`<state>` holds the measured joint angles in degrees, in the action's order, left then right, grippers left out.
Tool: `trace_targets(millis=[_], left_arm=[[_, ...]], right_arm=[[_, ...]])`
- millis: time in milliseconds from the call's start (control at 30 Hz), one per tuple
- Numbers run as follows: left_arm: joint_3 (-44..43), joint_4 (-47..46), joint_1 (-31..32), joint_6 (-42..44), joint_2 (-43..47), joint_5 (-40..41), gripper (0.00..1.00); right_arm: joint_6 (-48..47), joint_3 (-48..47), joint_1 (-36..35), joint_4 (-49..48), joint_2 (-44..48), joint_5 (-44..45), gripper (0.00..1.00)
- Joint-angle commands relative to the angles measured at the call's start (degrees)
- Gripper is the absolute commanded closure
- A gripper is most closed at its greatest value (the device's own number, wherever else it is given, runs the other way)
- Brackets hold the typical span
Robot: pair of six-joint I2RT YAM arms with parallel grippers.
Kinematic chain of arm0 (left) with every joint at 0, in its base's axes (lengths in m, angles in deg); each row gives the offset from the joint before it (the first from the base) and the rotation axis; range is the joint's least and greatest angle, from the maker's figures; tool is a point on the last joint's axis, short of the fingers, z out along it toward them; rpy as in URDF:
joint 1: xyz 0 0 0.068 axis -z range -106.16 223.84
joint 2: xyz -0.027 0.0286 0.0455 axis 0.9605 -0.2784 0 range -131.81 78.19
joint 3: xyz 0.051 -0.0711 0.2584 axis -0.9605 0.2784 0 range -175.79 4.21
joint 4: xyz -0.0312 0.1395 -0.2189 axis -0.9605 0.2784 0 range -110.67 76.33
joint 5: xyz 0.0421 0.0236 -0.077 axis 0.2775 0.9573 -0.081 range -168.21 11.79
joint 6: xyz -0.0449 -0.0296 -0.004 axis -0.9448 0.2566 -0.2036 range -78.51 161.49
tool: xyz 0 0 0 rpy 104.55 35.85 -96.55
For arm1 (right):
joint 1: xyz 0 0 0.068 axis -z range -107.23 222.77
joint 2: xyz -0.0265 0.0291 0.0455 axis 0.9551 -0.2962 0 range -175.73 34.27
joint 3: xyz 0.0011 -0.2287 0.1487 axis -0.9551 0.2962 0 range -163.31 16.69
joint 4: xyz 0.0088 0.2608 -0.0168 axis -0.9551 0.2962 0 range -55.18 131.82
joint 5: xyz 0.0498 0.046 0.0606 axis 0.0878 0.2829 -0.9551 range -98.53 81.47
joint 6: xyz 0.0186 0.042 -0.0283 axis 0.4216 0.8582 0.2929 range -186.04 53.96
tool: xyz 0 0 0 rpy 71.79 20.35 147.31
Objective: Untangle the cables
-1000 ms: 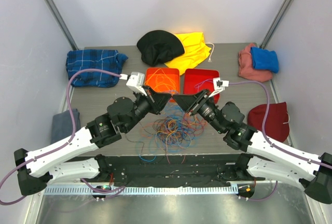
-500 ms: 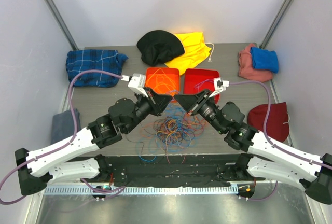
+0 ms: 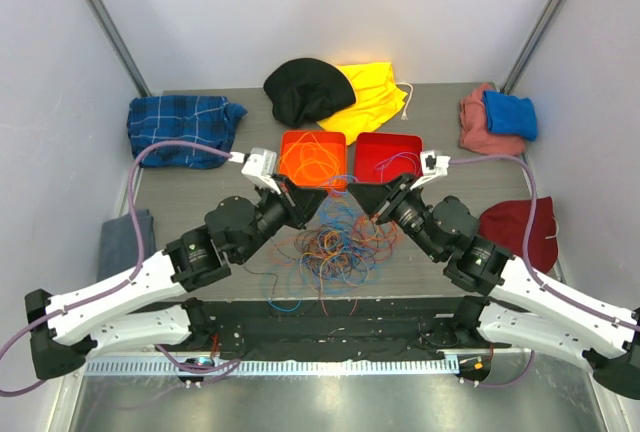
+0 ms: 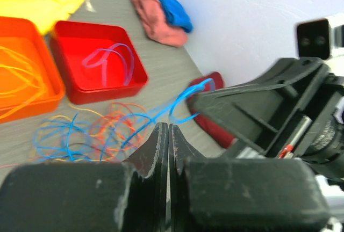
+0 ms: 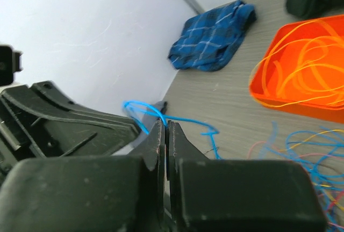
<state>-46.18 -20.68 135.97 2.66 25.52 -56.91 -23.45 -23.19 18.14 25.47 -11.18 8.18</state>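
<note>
No writing, label, brand mark, number or sign can be read in any of the three views.
</note>
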Motion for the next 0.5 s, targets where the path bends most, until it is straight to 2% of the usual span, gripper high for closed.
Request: trace_targets(millis=[0, 367, 467], left_arm=[[0.2, -0.16, -0.6, 1.56, 3.71, 6.39, 1.0], [1.08, 1.86, -0.6, 2.0, 4.94, 7.53, 1.0], [1.0, 1.42, -0.6, 2.18, 4.68, 7.09, 0.87]], right_arm=[[-4.18, -2.92, 1.02, 2.84, 2.3, 6.84, 0.99], [-6.55, -4.5, 1.02, 6.0, 2.65, 7.9, 0.99], [-7.25, -5.03, 1.11, 6.18, 2.47, 6.32, 0.99]])
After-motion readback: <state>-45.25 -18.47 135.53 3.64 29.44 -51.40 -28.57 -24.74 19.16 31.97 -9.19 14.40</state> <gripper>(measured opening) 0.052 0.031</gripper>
